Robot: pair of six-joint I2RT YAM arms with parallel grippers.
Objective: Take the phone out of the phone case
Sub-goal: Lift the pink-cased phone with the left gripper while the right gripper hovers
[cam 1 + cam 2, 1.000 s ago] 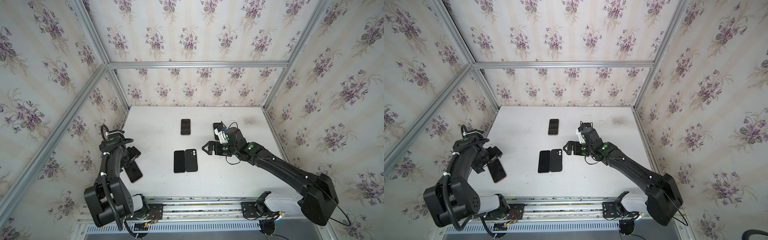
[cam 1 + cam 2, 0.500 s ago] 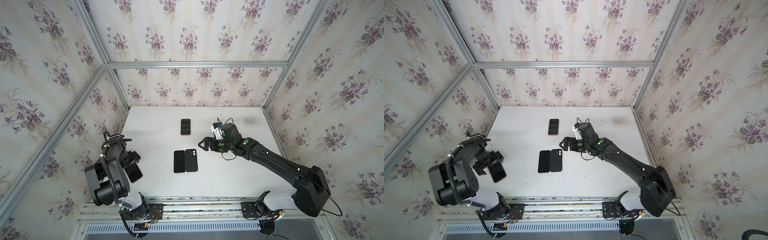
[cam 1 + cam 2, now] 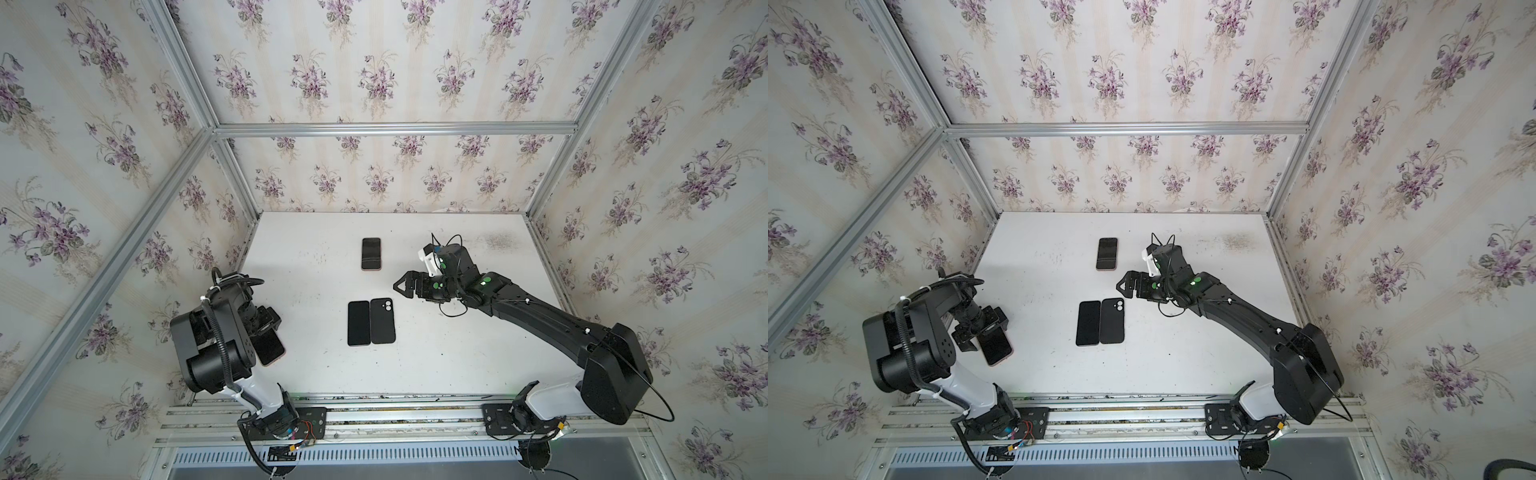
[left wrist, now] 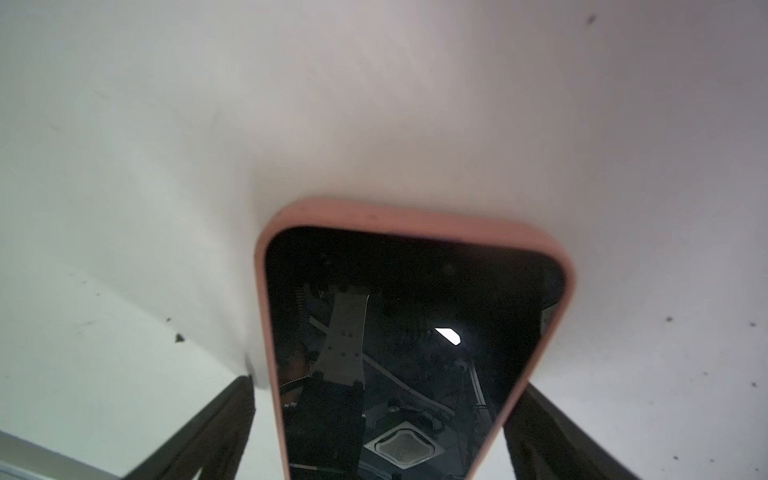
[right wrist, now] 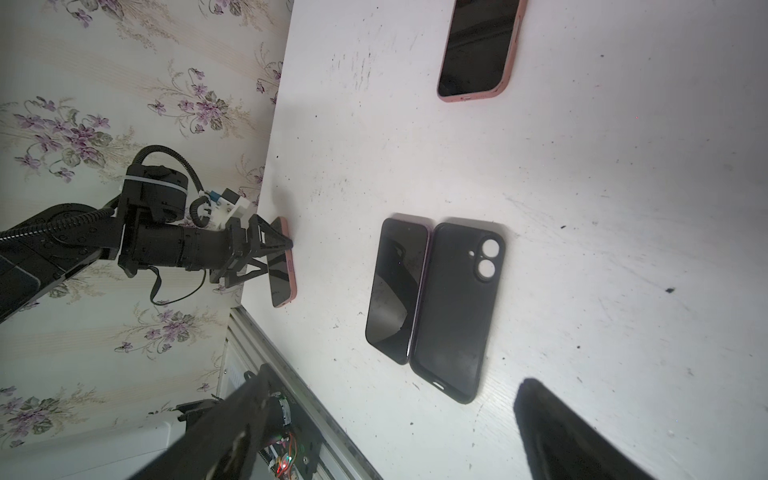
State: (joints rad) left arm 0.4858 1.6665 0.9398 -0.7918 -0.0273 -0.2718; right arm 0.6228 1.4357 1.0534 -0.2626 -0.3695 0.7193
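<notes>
Phone with a dark glass screen (image 4: 415,332), seated face-up in a salmon-pink soft case (image 4: 415,214), close to the left edge of the white worktop (image 3: 457,361), well apart from the other items. Left tool (image 4: 390,384) astride it, 2 black fingers (image 4: 216,424) just beside the long pink edges, 1 per side; actual pressing not discernible, so not to be counted as a firm pinch. Right tool (image 3: 402,284) spread wide and empty, hovering above the worktop near a bare black phone (image 3: 358,323) and an empty black case with 2 camera holes (image 3: 382,321), lying side by side and touching. Farther back, a second pink-cased phone (image 3: 371,253).

Step in hand, probably: securing the cased phone for stripping. Close squarely on the case's side walls, not on the glass, leaving at least 1 corner lip free. Squeeze gently: likely a pliable rim, apt to buckle or slip under hard pressure. Lift only a little, level, and away from the worktop's edge. Then bring the right tool across, hook a free corner of the lip and peel it back, rather than tugging the whole case at once. Beware of the slick phone popping out and dropping.
</notes>
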